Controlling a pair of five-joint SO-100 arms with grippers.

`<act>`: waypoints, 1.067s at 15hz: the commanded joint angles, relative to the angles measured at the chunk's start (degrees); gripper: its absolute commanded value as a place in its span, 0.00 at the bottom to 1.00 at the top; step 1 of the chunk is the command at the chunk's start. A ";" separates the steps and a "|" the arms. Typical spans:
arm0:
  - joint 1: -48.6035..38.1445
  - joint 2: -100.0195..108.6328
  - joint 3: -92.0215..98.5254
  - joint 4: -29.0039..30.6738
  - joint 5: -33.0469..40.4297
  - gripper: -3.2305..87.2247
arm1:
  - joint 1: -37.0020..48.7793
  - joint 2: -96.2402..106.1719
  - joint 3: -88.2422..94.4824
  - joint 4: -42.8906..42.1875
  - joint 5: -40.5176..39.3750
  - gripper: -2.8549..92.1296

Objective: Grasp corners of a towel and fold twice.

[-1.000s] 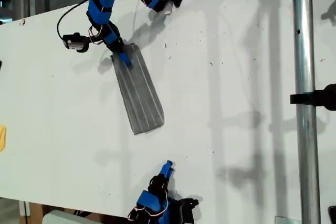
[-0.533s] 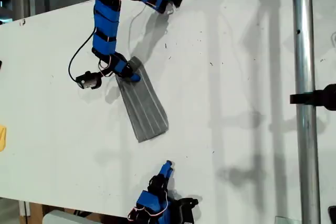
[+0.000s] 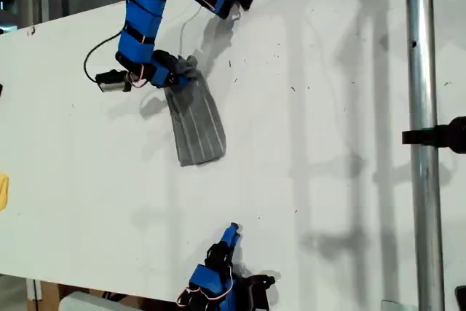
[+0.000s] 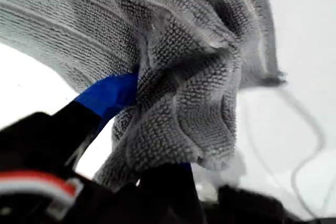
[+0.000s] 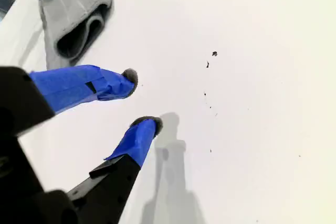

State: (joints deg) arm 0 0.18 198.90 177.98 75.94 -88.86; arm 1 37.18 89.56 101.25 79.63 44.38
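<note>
First wrist view is filled with grey cloth: my first gripper (image 4: pixel 157 124) is clamped on a bunched end of the towel (image 4: pixel 178 51). One blue finger (image 4: pixel 107 95) pokes out from under the fuzzy folds. The other finger is mostly hidden by the cloth, so I can only partly see it. The pinched end is crumpled and lifted off the table (image 4: pixel 310 35).

In the exterior view, my first gripper (image 3: pixel 178 74) sits near the table's far edge, toward the exterior view's left. The towel (image 3: pixel 195 125) hangs down from it as a long, narrow folded strip with pale stripes running along it. The strip's free end lies flat on the white table (image 3: pixel 328 143), pointing toward the near edge. One free corner (image 3: pixel 183 163) rests on the table at that end.

My second gripper (image 5: pixel 142 98) has its two blue fingers apart, with nothing between them. It hangs over bare white table, and its shadow falls on the surface just beside it. In the second wrist view, the towel's (image 5: pixel 73 14) folded end shows well apart from the fingers, with a dark loop where the layers curl over.

In the exterior view, my second gripper (image 3: pixel 231 234) is near the table's near edge, well apart from the towel. A shiny metal pole (image 3: pixel 422 143) stands at the exterior view's right.
</note>
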 commanded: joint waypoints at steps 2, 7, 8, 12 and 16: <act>-0.44 0.35 0.44 -0.70 0.70 0.18 | -1.58 17.49 -12.22 16.44 4.04 0.03; 0.44 0.35 0.44 -0.79 0.62 0.18 | -17.14 -14.50 -36.04 8.35 10.11 0.03; 0.79 0.35 0.44 -0.79 0.62 0.18 | -18.46 -21.53 -40.34 7.47 10.46 0.03; 0.79 0.35 0.44 -0.79 0.79 0.18 | -20.65 -34.01 -47.02 4.92 10.37 0.03; 0.00 0.35 0.44 -0.79 0.79 0.20 | -17.93 -28.56 -48.69 2.46 9.14 0.55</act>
State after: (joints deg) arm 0 0.35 198.90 177.98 75.94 -88.33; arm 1 17.75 54.32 56.78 84.81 54.58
